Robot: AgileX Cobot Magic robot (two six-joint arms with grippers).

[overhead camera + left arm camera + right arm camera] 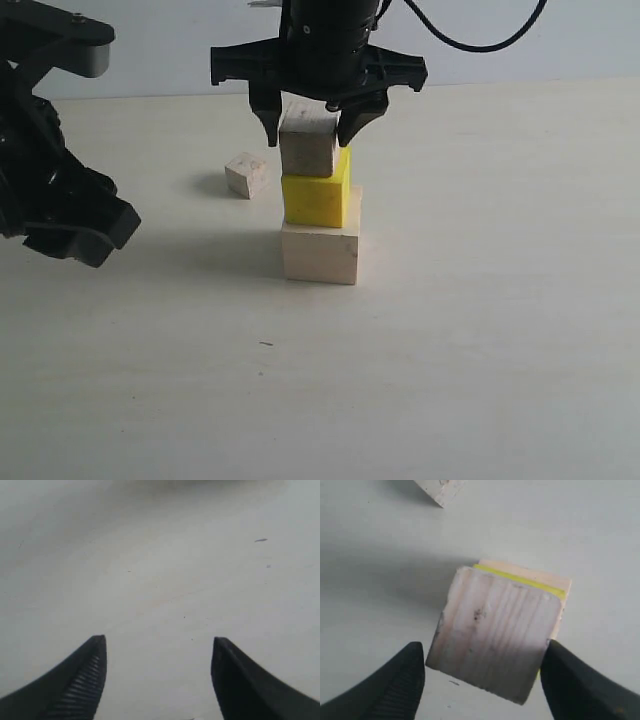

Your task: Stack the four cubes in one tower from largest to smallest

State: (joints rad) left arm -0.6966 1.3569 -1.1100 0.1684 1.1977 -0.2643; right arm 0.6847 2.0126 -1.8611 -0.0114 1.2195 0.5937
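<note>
Exterior view: the large wood cube [320, 253] sat on the table [480, 350] with the yellow cube [316, 200] on it and the small wood cube [307, 150] on top. The right gripper [310, 140] hung over this stack, its jaws spread and flanking the small wood cube. The smallest wood cube [246, 175] lay apart on the table, left of the stack. The left gripper [95, 235] was well off to the left.

Left wrist view: its jaws stood wide apart over bare table, holding nothing.

Right wrist view: both fingers sat just beside the small wood cube's sides, with a thin gap at one.
</note>
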